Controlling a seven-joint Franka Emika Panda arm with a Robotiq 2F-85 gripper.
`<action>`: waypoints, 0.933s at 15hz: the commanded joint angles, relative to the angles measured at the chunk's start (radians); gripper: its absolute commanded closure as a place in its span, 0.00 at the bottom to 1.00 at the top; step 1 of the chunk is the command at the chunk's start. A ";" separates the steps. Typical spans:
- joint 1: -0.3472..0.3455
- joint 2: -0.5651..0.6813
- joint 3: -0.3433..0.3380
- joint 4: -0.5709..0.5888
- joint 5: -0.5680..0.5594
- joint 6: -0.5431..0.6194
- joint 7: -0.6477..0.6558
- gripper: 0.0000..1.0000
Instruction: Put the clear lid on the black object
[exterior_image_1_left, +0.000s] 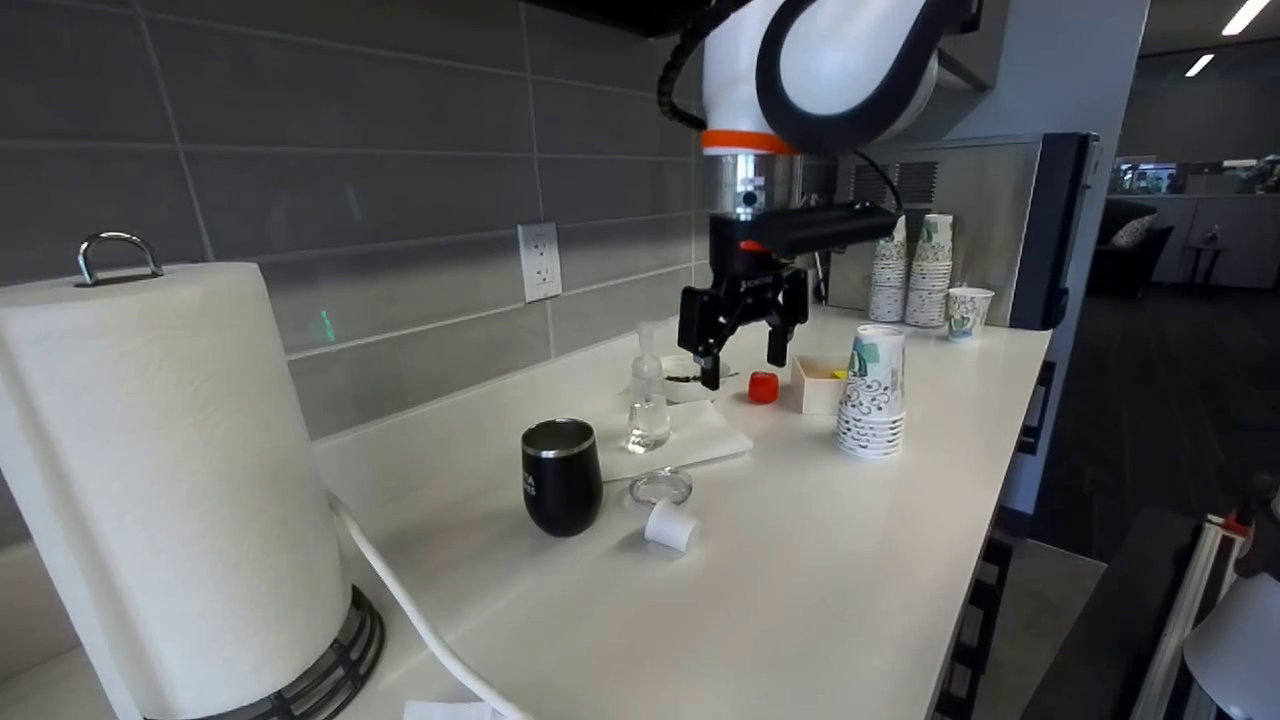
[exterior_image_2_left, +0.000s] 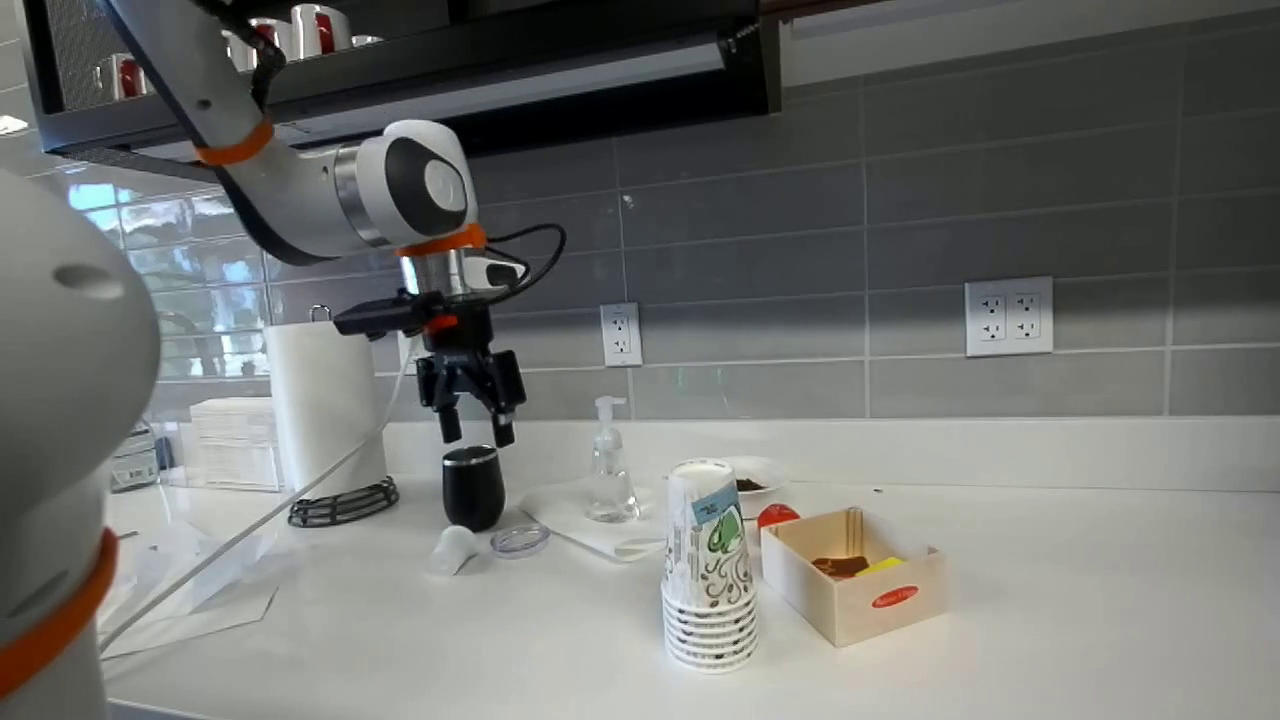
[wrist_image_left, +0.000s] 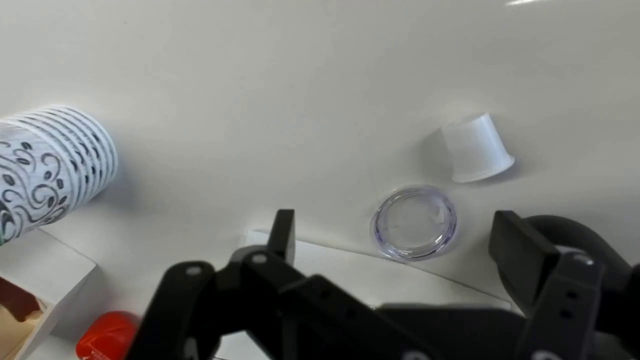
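The clear lid lies flat on the white counter, in both exterior views (exterior_image_1_left: 660, 487) (exterior_image_2_left: 520, 541) and in the wrist view (wrist_image_left: 414, 223). The black cup stands upright and uncovered beside it, in both exterior views (exterior_image_1_left: 562, 490) (exterior_image_2_left: 473, 492). In the wrist view the black cup (wrist_image_left: 570, 234) is partly hidden behind the right finger. My gripper (exterior_image_1_left: 743, 362) (exterior_image_2_left: 477, 432) is open and empty, pointing down well above the counter. In the wrist view the lid shows between the open fingertips (wrist_image_left: 395, 216), below them and not touched.
A small white cylindrical piece (exterior_image_1_left: 671, 527) (wrist_image_left: 475, 147) lies beside the lid. A soap bottle (exterior_image_1_left: 648, 415) stands on a white napkin (exterior_image_1_left: 705, 440) whose edge reaches the lid. Stacked paper cups (exterior_image_2_left: 710, 570), a wooden box (exterior_image_2_left: 850, 600), a red object (exterior_image_1_left: 763, 388) and a paper towel roll (exterior_image_1_left: 180, 480) stand around.
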 joint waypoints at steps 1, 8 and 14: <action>-0.012 0.064 0.005 -0.034 -0.044 0.162 0.107 0.00; -0.005 0.232 -0.010 -0.035 -0.210 0.374 0.286 0.00; -0.005 0.380 -0.024 0.024 -0.291 0.422 0.354 0.00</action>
